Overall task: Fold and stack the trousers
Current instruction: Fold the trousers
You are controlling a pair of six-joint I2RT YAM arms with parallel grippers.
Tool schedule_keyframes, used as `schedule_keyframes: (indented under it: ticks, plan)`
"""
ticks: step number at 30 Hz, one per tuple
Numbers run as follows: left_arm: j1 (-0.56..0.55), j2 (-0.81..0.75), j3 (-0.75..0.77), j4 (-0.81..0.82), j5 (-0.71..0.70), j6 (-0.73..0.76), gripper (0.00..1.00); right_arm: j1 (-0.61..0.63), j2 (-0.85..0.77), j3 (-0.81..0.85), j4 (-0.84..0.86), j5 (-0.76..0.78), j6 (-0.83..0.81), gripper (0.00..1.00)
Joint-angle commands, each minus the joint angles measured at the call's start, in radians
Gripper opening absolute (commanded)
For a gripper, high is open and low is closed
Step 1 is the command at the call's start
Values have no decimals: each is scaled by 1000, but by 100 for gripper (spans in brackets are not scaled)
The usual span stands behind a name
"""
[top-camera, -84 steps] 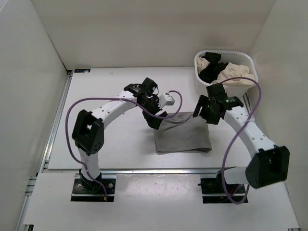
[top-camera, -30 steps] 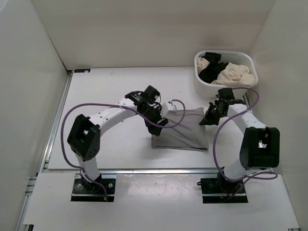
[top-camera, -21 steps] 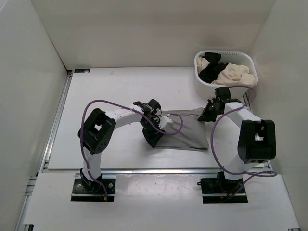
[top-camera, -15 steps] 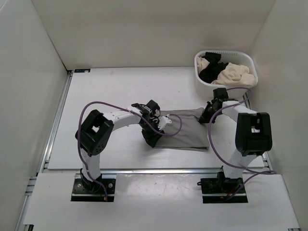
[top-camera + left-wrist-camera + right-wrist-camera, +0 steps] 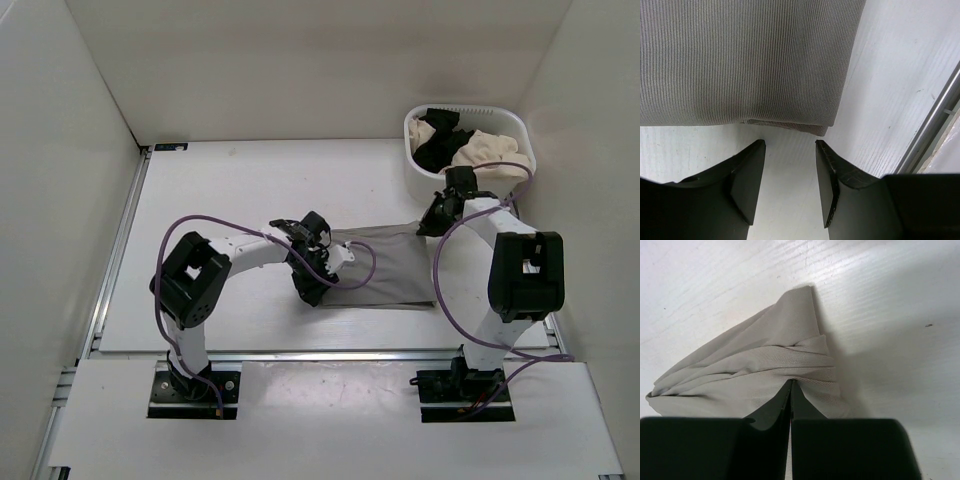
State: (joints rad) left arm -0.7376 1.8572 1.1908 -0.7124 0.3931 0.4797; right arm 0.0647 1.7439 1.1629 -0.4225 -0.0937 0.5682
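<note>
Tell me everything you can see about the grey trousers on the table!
The trousers are grey, finely ribbed cloth, folded into a rough rectangle lying flat on the white table. Stacked layers show at one folded corner in the left wrist view. The right hand is shut on the far corner, which is bunched into creases and drawn to a point. The left hand is open just short of the opposite edge, not touching it.

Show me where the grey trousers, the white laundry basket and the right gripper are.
grey trousers (image 5: 390,268): top external view, middle of the folded cloth.
white laundry basket (image 5: 418,160): top external view, its near-left wall.
right gripper (image 5: 791,384): right wrist view, between the fingertips pinching the trousers.
</note>
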Motion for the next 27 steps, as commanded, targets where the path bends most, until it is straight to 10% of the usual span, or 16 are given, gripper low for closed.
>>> schedule_keyframes:
  ticks: [1, 6, 9, 11, 14, 19, 27]
  plan:
    - [-3, 30, -43, -42, -80, 20, 57, -5, 5, 47, -19, 22, -11, 0]
    - [-3, -6, -25, -53, -100, 30, 58, -5, -36, 110, -79, 46, -43, 2]
    - [-3, -68, 39, -102, -86, 30, 67, -5, -83, 162, -177, 95, -94, 25]
    - [7, -143, 79, -111, -77, 39, 69, -14, -105, 231, -290, 107, -125, 71]
    - [53, -241, 177, -171, -45, 39, 72, -58, -118, 297, -450, 107, -180, 99]
    - [202, -357, 201, -205, -161, -12, 73, -140, -225, 308, -564, 107, -231, 99]
    - [811, -587, -32, -174, -181, -173, 73, -288, -314, 274, -661, 88, -240, 99]
